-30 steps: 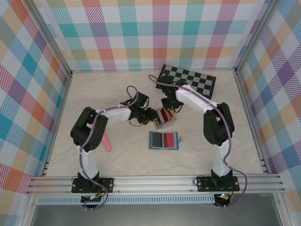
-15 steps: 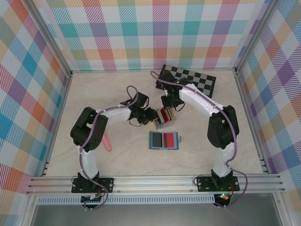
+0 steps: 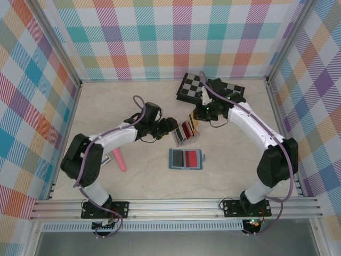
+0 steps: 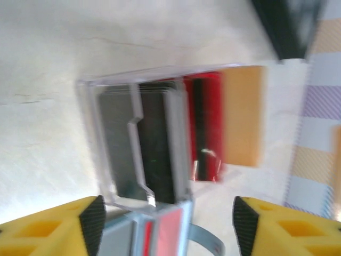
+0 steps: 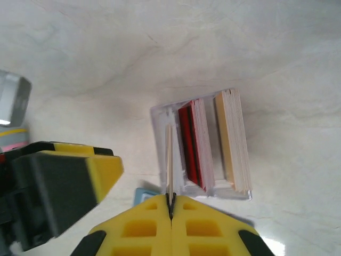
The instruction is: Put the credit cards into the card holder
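Note:
The card holder [image 3: 186,159], a small teal wallet, lies open on the table with a red and a dark card in its slots; its edge also shows in the left wrist view [image 4: 160,234] and its corner in the right wrist view [image 5: 139,194]. Behind it a clear rack [image 3: 186,130] holds upright credit cards: dark [image 4: 154,144], red [image 5: 192,144] and tan [image 5: 232,141]. My right gripper [image 5: 170,205] hangs above the rack, shut on a thin pale card [image 5: 169,160] seen edge-on. My left gripper [image 4: 168,221] stands open at the rack's left end, touching nothing.
A chessboard [image 3: 229,90] lies at the back right, under the right wrist [image 3: 213,106]. A pink stick [image 3: 119,159] lies left of the wallet beside the left arm. Metal rails and checked walls ring the table.
My left gripper has opened and risen slightly. My right gripper has shut on a card and risen toward the back right.

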Robot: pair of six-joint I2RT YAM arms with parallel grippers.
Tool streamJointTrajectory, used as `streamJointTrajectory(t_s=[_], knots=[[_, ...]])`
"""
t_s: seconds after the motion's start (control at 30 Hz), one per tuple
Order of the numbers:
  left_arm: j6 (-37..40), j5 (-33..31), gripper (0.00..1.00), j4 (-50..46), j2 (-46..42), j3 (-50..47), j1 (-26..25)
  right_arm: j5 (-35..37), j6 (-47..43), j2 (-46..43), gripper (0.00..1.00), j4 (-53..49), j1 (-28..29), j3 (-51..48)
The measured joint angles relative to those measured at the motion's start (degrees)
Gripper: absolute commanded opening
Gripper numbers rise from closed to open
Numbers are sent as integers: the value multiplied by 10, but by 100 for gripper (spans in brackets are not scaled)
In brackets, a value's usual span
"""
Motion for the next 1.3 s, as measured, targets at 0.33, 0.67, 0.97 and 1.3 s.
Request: streamJointTrajectory(t_s=[0.33,0.67,0.97,1.3], knots=[[-126,107,81,231,-40,-50,9,-183,108,-57,5,143,-29,-83],[-199,161,50,358,-19,-50,10,-266,162,-57,7,223,-31,-103],[-220,164,9,384,-19,-61,11,-277,168,-57,15,236,-44,-129],[-227,173,1,417,-19,-61,11,-306,172,-55,34,240,-46,-136]])
